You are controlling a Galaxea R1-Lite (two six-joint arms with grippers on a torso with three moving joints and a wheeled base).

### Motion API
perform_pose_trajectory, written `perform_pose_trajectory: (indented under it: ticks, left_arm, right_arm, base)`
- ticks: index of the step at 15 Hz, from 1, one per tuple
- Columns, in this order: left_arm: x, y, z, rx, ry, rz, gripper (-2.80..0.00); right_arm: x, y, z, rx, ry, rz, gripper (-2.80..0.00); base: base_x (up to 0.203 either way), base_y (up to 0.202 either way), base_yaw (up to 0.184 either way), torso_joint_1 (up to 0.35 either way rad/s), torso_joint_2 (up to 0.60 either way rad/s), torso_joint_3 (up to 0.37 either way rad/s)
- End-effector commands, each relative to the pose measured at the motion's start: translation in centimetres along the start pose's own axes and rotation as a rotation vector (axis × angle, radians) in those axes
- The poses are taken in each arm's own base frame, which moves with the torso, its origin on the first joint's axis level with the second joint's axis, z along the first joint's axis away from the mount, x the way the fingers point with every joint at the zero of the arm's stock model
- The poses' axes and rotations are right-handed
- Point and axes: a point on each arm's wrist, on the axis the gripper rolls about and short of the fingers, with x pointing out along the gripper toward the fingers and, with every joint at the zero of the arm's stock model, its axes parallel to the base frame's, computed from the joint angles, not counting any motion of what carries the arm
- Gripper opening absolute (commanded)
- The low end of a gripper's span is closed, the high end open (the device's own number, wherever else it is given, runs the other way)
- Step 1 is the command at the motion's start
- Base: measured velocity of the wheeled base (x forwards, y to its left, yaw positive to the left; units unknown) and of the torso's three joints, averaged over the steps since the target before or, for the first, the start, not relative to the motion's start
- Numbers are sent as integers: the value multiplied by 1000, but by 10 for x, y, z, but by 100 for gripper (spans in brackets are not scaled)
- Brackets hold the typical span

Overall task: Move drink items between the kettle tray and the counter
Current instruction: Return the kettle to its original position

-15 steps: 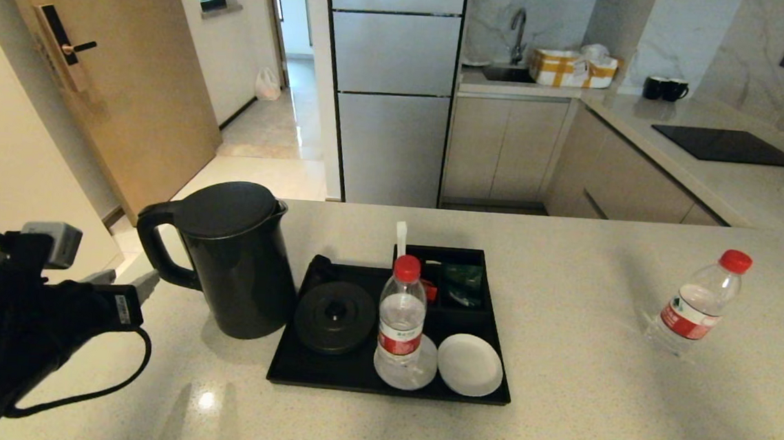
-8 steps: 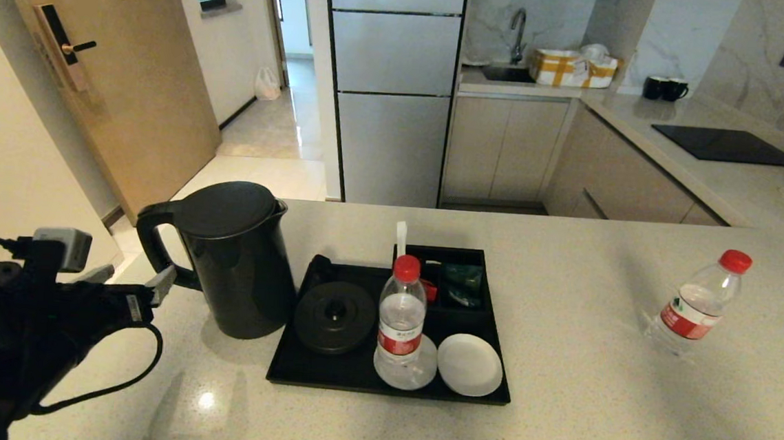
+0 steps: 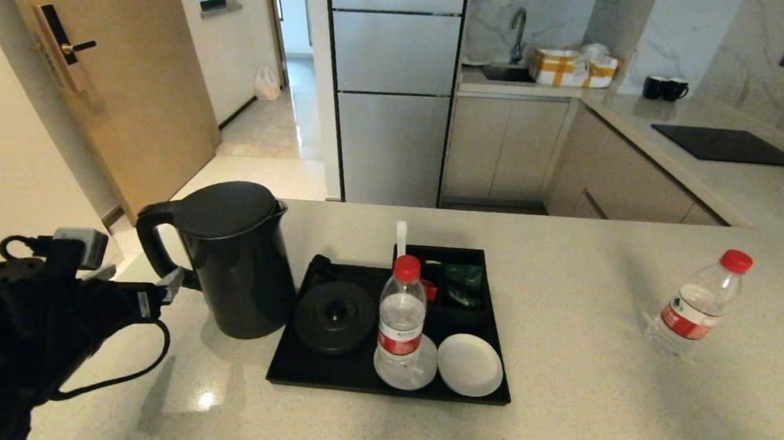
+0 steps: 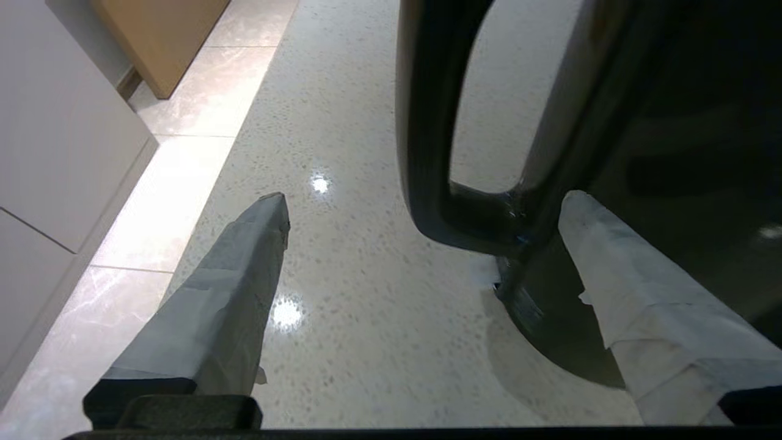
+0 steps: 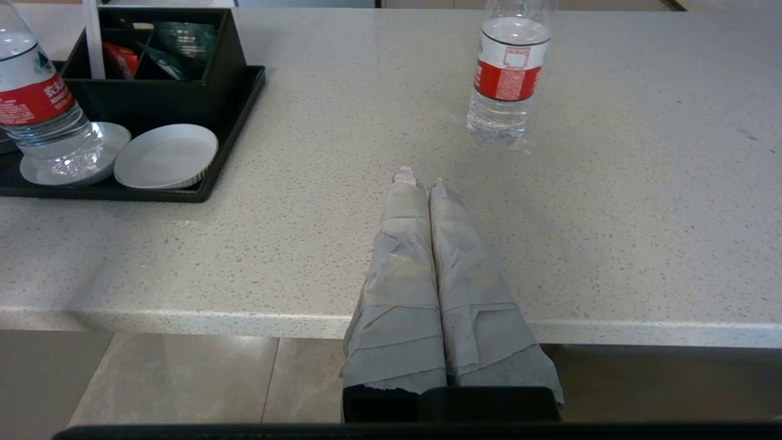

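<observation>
Head view: kettle on the counter, left end effector at its handle

Head view shows the black kettle (image 3: 231, 257) standing upright on the counter (image 3: 558, 411), just left of the kettle tray (image 3: 353, 376). The tray's round base (image 3: 335, 316) carries nothing. One water bottle (image 3: 400, 317) stands on a white saucer (image 3: 423, 370) in the tray, with a second saucer (image 3: 469, 365) beside it. Another bottle (image 3: 696, 307) stands on the counter well to the right. The left end effector (image 3: 146, 282) is at the lower left, its tips close to the kettle's loop handle (image 3: 149, 244).

Left wrist view has the two wrapped fingers (image 4: 232, 305) spread wide apart, holding nothing. The handle's lower bend (image 4: 452, 220) lies between them, and the far finger lies against the kettle's body.

Right wrist view shows the right end effector (image 5: 421, 180) with its wrapped fingers pressed together, empty, at the counter's near edge, pointing towards the lone bottle (image 5: 507, 73). The tray's corner and its sachet compartments (image 5: 165, 49) show off to one side.
</observation>
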Motion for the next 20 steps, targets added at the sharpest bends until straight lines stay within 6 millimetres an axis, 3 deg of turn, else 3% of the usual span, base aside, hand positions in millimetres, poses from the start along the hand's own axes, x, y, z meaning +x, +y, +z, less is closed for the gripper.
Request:
perform_pose_trajectory:
  ticks: [1,12,20]
  left_arm:
    - [10,2,-2,3,-8,8,0]
    - [55,10,-1,45,-69,76,0]
    - [65,8,-3,67,-69,74,0]
  right_arm:
    - [0,0,0,-1,0,1,-280]
    - [0,0,0,-1,-1,1,-280]
    - [0,0,0,-1,-2,1,-280]
  base:
    - [0,0,0,0,0,0]
    - [0,0,0,0,0,0]
    - [0,0,0,0,0,0]
